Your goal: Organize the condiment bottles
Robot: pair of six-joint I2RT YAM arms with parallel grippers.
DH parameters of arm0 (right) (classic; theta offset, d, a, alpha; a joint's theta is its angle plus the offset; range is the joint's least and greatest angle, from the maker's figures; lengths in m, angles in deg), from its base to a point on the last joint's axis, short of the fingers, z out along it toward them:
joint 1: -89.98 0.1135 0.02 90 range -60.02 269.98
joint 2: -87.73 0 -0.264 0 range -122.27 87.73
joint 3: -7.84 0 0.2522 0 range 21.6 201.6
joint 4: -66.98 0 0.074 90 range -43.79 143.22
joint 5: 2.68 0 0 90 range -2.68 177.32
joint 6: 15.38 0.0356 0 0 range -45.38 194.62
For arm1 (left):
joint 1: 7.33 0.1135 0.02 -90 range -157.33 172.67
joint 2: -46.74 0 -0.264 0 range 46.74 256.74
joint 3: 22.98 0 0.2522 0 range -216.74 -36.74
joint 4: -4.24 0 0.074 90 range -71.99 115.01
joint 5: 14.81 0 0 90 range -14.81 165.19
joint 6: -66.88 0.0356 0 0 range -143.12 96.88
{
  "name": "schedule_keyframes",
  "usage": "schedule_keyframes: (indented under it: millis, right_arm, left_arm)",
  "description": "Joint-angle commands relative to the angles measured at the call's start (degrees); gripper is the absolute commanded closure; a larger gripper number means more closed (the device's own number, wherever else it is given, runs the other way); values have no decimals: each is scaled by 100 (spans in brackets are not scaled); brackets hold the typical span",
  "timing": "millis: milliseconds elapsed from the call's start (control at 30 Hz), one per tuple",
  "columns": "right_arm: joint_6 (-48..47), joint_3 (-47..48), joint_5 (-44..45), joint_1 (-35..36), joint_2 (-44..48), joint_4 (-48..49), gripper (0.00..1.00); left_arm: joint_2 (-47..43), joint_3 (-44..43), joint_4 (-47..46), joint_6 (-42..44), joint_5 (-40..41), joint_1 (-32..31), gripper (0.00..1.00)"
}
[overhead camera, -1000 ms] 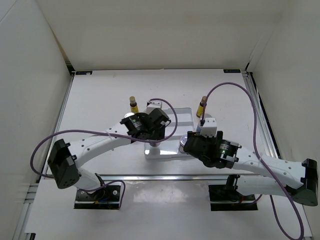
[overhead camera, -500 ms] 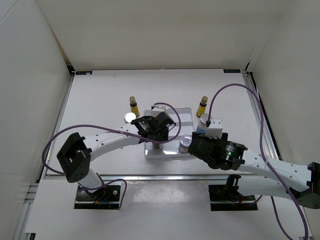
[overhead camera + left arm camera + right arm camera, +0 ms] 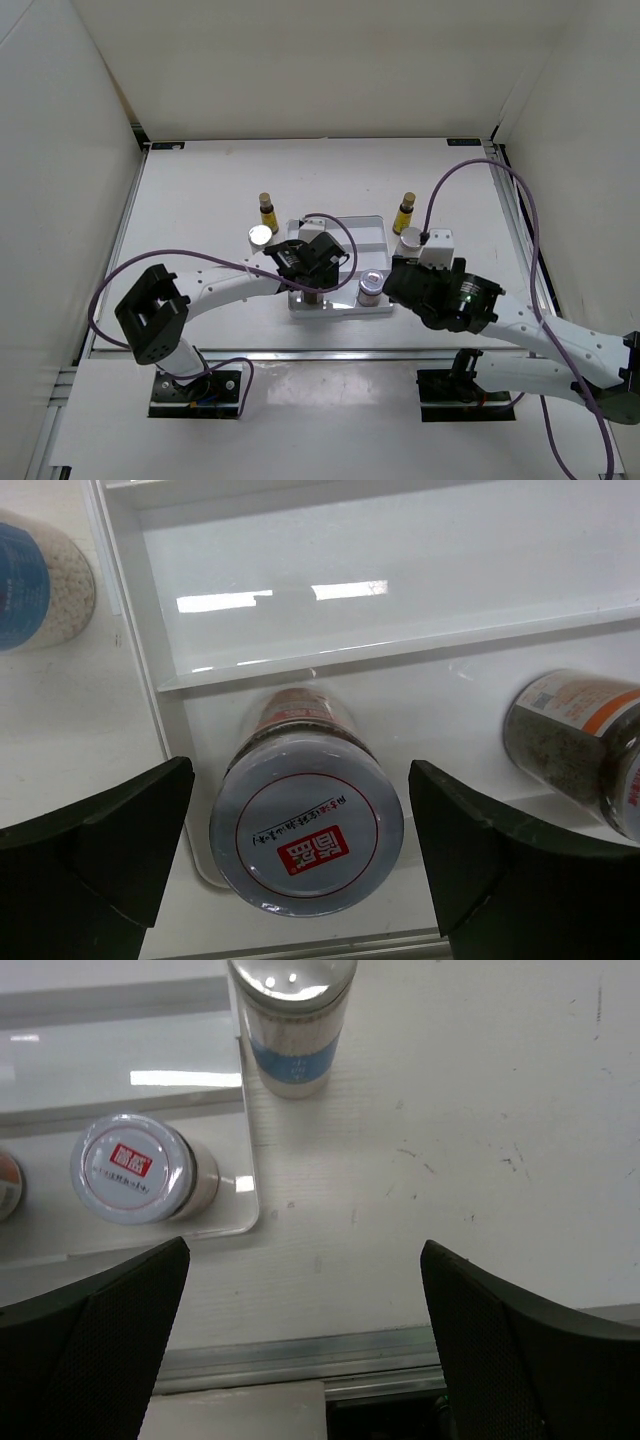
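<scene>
At lower centre, a jar (image 3: 307, 850) is flanked by spread left jaws. Spread right jaws are needed next on the white bottle (image 3: 292, 1030).

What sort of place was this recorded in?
Probably a lab robot test cell: plain white panel walls box in the table, an aluminium rail edges it, and the left arm and right arm are bolted there.

You're looking down on a short jar (image 3: 307, 835) with a silvery lid, standing in the tray (image 3: 400, 610). The left gripper (image 3: 301, 772) flanks that jar, its fingers clear of it on both sides. To the jar's right stands a second jar (image 3: 575, 745). Up-left of the jar, off the tray, is a white blue-labelled bottle (image 3: 40, 580).
</scene>
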Motion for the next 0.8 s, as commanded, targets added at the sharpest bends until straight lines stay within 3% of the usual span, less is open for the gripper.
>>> schedule_keyframes:
  millis: [0,200,400,567,767]
  right_arm:
    - [-731,448,162,-343,8,75,0]
    - [-2690,905,-1136,-1869,-807,1287,0]
    - [-3229,1441,-2455,-3049,-1792,1736,0]
    - [-3405,1705,-3132,-3770,-2399,1904,0]
    - [-3537,1689,-3450,-4079,-2699,2088,3]
  left_arm:
    - [-199,-58,-103,71,70,-9,0]
    - [-638,-803,273,563,70,-9,0]
    - [-1016,-1683,969,1047,376,-9,0]
    - [-1779,-1492,1215,1294,597,481,0]
    - [-2501,-798,1321,1540,404,1247,0]
